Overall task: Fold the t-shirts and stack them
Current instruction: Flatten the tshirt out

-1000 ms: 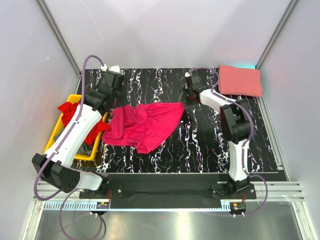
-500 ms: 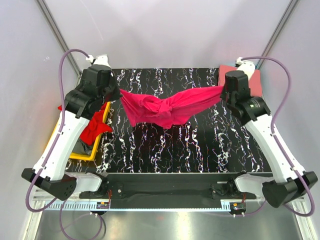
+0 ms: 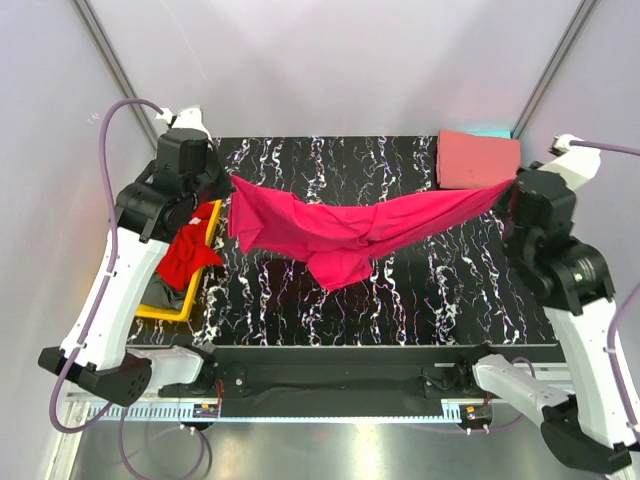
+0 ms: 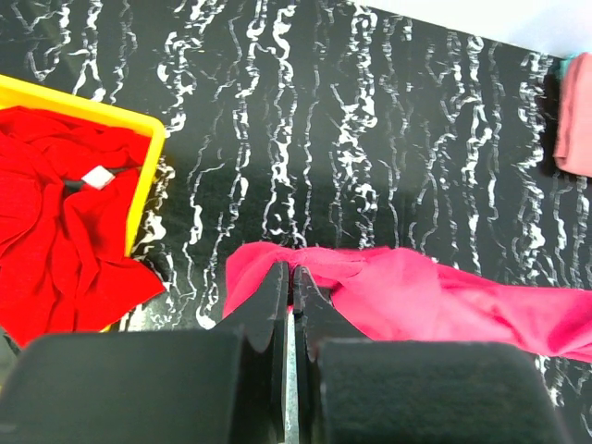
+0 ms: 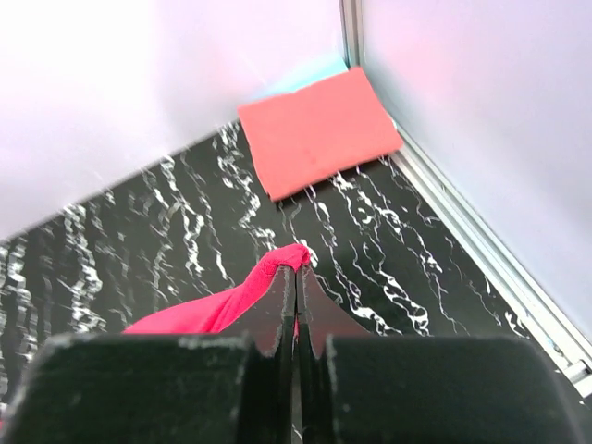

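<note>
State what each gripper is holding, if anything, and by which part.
Both hold the magenta t-shirt, stretched between them: the left gripper pinches one end's edge, the right gripper the opposite end.

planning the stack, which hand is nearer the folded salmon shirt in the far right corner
Right. The right hand pinches the magenta shirt close to the folded salmon shirt; the left hand pinches its other end across the table.

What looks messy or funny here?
The hot pink shirt hangs in the air, pinched at its ends by the left gripper and right gripper. It is twisted and bunched in the middle, not spread flat. The red shirt spills over the yellow bin's edge.
</note>
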{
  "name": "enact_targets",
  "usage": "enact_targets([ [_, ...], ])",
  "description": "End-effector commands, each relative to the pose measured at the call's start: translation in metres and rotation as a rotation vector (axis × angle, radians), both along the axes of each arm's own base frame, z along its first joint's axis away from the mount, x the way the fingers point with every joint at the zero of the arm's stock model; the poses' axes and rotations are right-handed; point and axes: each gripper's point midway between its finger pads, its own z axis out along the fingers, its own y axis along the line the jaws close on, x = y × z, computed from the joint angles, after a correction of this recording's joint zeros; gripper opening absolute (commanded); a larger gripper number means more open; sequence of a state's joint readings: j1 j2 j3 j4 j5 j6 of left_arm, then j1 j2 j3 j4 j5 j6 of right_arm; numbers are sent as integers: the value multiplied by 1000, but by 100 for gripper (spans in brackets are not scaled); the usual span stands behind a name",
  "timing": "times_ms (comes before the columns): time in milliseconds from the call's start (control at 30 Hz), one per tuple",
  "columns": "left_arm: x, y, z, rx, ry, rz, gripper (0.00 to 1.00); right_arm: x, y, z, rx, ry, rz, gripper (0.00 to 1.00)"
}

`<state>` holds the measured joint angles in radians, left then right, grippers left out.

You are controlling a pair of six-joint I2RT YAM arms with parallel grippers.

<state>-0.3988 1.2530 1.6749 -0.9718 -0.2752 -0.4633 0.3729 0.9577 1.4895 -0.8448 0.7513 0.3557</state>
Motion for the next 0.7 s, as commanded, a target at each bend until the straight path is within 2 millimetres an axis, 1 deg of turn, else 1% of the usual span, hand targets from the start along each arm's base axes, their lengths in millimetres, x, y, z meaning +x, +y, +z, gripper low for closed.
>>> enact_targets([
  [0,-4,-8,32,-62,-88,-51,0,-8,-9,18,1,-45,-33,0],
  [67,-4,-13,25,-66,-61,-77,0,-6,-1,15,9,-37,14,0],
  [133,0,-15,13,-50,-29,-79,0,-5,2,6,12,-19,29,0],
  [200,2,-10,-1,-25,9,-57,0,-7,0,-2,3,1,20,0],
  [233,3,-4,-4,-10,14,-33,0,-8,-1,-2,0,2,11,0],
  [267,1,2,-5,7,19,-19,0,-11,-8,-1,-19,6,-19,0],
  [300,-1,8,-2,16,8,-3,0,-15,-13,7,-20,-13,-36,0],
  [333,0,18,0,29,2,32,0,-18,-17,12,-28,-25,-55,0],
  [367,-2,24,1,39,5,46,0,-26,-26,25,-32,-55,-93,0],
  [433,-4,36,12,42,-16,83,0,-34,-32,39,-31,-95,-112,0],
  [467,-5,38,15,44,-20,90,0,-42,-37,53,-20,-142,-119,0],
  [533,-7,42,24,39,-44,108,0,-49,-41,65,-9,-191,-127,0],
  [567,-9,44,24,42,-44,117,0,-55,-44,75,-5,-232,-125,0],
  [667,-9,45,30,34,-66,124,0,-63,-42,84,0,-292,-86,0],
])
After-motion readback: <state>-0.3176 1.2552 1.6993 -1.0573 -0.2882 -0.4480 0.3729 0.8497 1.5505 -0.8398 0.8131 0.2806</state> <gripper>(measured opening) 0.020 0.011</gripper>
